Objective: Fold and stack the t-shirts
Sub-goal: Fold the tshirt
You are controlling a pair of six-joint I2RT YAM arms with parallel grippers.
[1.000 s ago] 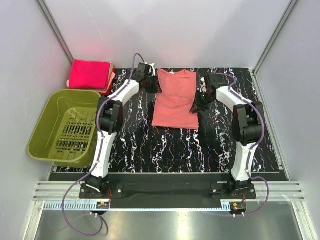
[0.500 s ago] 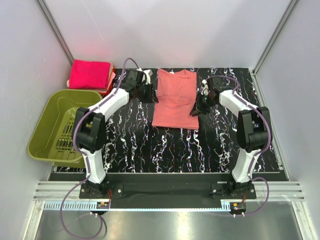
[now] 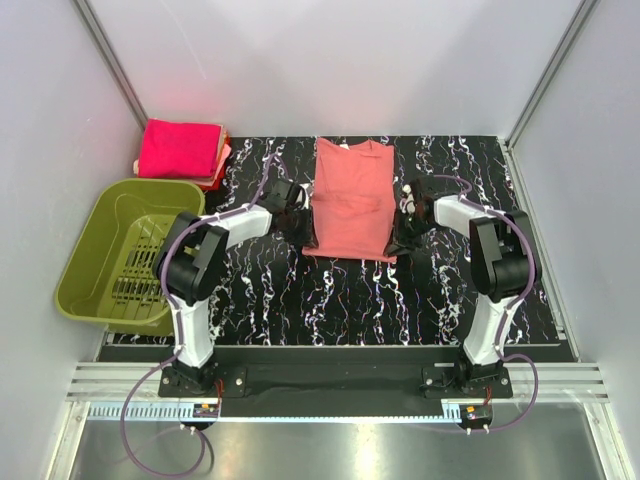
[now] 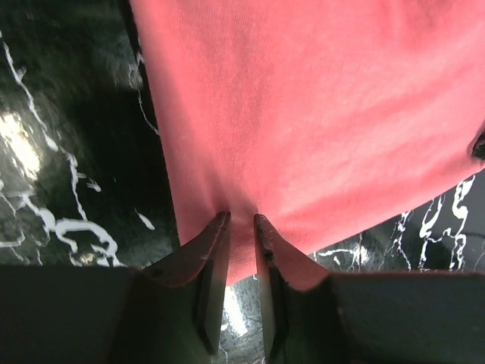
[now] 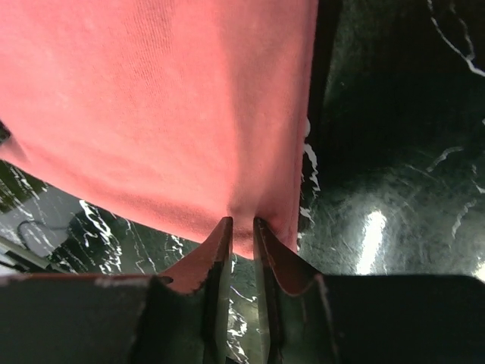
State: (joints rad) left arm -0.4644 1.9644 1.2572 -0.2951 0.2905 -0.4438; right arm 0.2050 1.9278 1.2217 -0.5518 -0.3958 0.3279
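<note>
We see the left gripper (image 4: 241, 220) and right gripper (image 5: 242, 222) each nipped narrow on a near hem corner of the salmon t-shirt (image 3: 350, 200). It's soft knit, a long rectangle lying flat on the black marbled bench (image 3: 330, 290). An olive slotted plastic basket (image 3: 125, 250) sits to the left. The folded magenta t-shirts (image 3: 180, 148) are stacked beyond it.

The salmon t-shirt (image 3: 350, 195) lies flat centrally, sleeves folded in; folded magenta t-shirts (image 3: 180, 150) sit stacked far left.
</note>
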